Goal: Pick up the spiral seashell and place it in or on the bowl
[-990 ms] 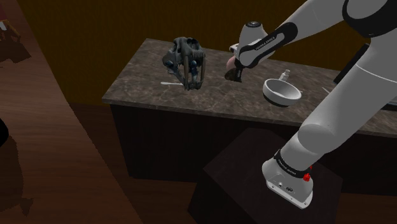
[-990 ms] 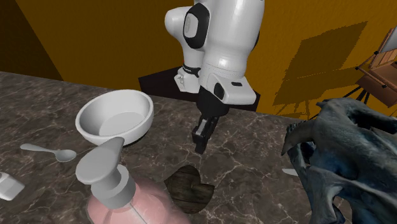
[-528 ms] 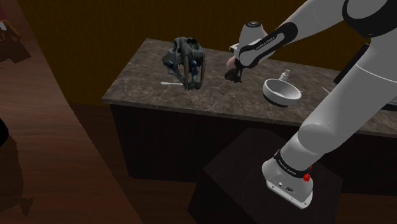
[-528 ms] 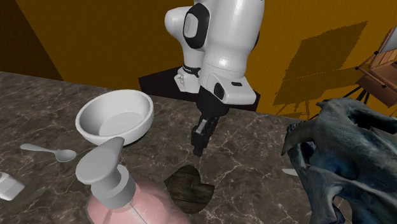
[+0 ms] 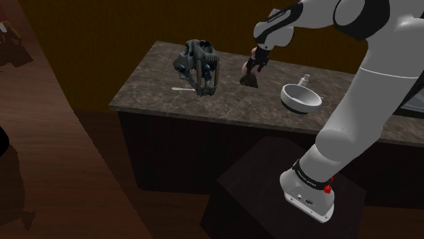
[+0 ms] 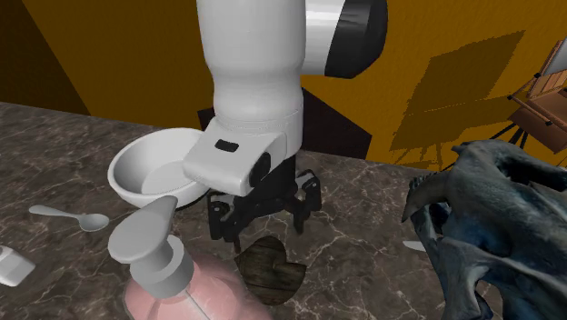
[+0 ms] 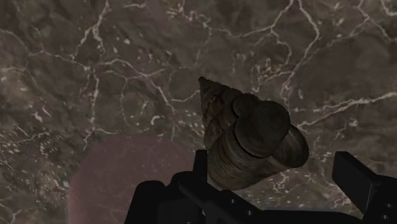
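Shoulder view: the all-black two-finger hand [image 5: 255, 66] hung just above the brown, ridged spiral seashell [image 5: 249, 79], which lay on the dark veined marble bench [image 5: 156, 88]. The round white bowl [image 5: 301, 98] sat nearby on that view's right. Second exterior view: fingers stood apart over the shell, beside a pink pump bottle [image 6: 186, 293]. Wrist view: the shell lay on the marble between the spread fingers.

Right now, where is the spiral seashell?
In the second exterior view the brown seashell lies on the marbled counter, under the open end effector, beside the pink soap dispenser.
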